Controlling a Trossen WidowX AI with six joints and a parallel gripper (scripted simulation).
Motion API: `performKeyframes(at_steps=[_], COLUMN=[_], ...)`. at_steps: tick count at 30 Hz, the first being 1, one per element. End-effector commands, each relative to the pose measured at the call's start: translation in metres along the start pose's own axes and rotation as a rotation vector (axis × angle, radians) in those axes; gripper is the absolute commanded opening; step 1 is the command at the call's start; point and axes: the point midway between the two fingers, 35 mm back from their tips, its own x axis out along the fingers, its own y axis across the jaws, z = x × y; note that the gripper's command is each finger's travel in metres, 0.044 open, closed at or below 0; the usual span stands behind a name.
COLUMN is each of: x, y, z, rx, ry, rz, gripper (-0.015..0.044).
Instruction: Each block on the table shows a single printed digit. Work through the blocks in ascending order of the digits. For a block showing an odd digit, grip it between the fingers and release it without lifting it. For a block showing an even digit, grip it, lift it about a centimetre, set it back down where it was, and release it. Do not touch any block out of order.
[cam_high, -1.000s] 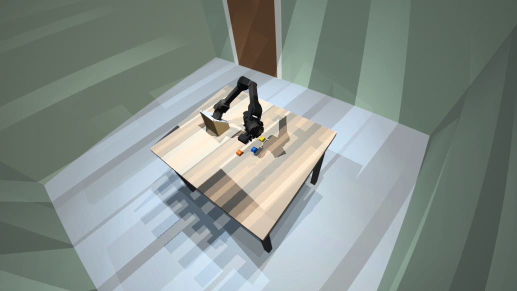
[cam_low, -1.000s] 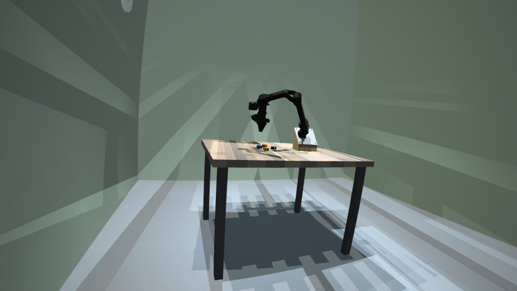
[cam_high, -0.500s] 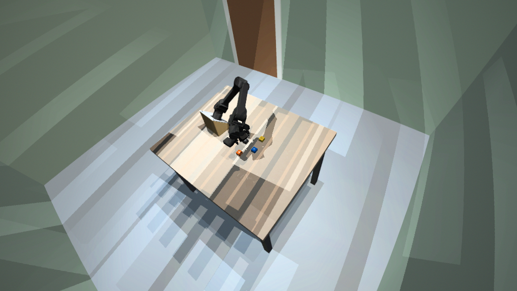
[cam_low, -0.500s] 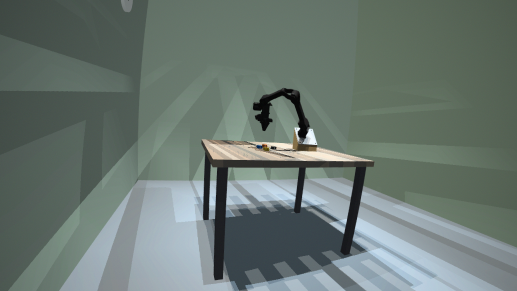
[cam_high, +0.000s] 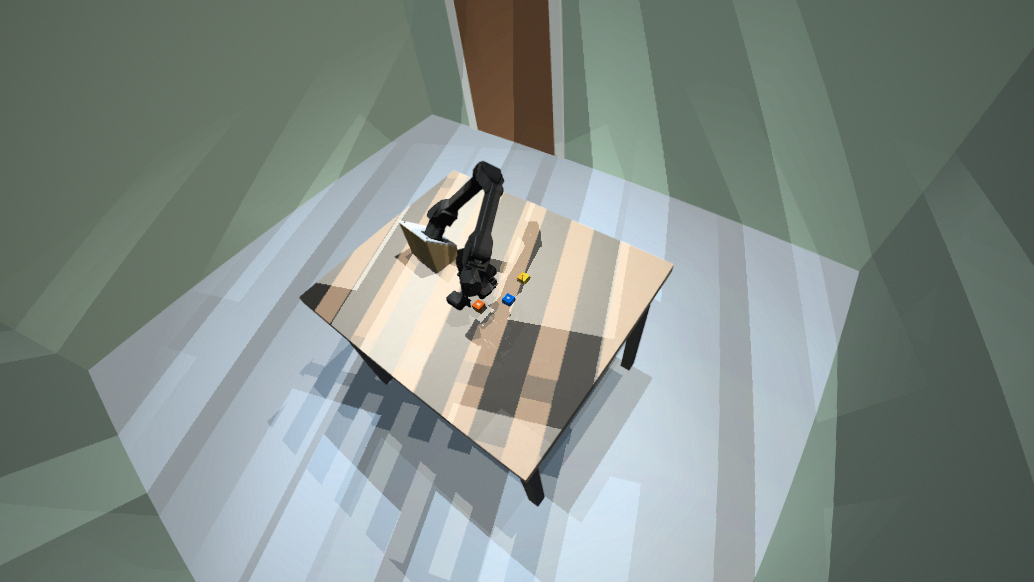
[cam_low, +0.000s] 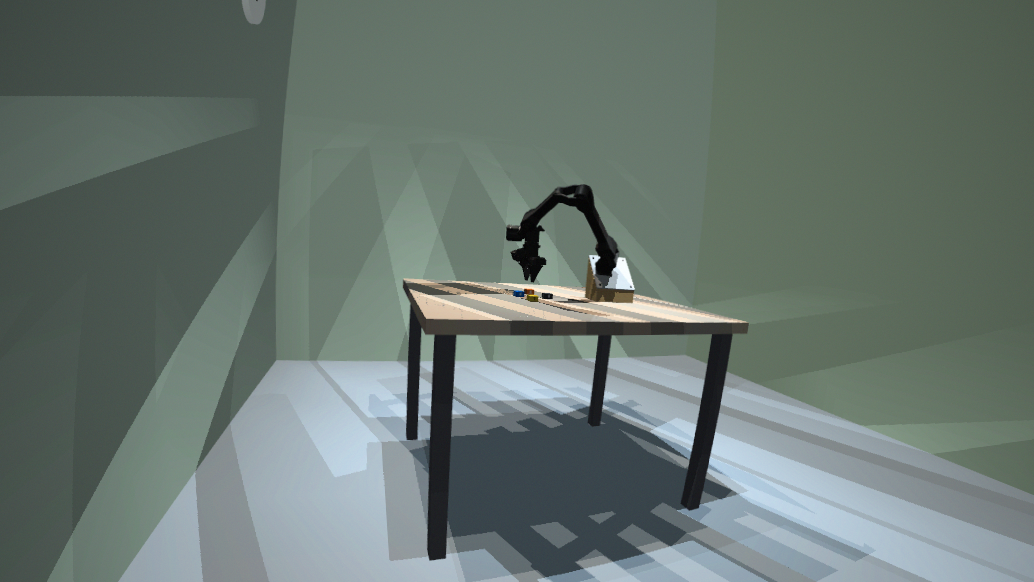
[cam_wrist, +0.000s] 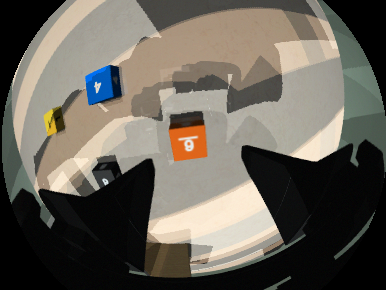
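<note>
Fingers spread wide, holding nothing, above the orange block (cam_wrist: 187, 141); blue block (cam_wrist: 103, 84), yellow block (cam_wrist: 53, 120) and black block (cam_wrist: 105, 174) stand apart on the bench (cam_high: 405, 339)

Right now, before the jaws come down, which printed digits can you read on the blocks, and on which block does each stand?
"4": on the blue block, wrist view.
"9", underlined: on the orange block, between the open jaws' line of sight.
Yellow block: a dark mark, too small to read.
Black block: a pale mark, half hidden, unreadable.
Nothing else bears text.

Orange block (cam_wrist: 188, 143) between spread tool (cam_wrist: 196, 174) fingers, blue block (cam_wrist: 103, 84), yellow block (cam_wrist: 53, 120), black block (cam_wrist: 105, 173) left.
</note>
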Motion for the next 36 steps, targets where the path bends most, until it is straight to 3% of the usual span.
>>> performKeyframes(at_steps=[1, 26, 36], x=[0.007, 0.043, 0.043], y=[-0.001, 0.000, 0.000], z=[0.001, 0.001, 0.001], rx=[0.004, 0.004, 0.004], ry=[-0.018, -0.018, -0.018], rz=[-0.001, 0.001, 0.001], gripper=[0.0400, 0.0400, 0.0138])
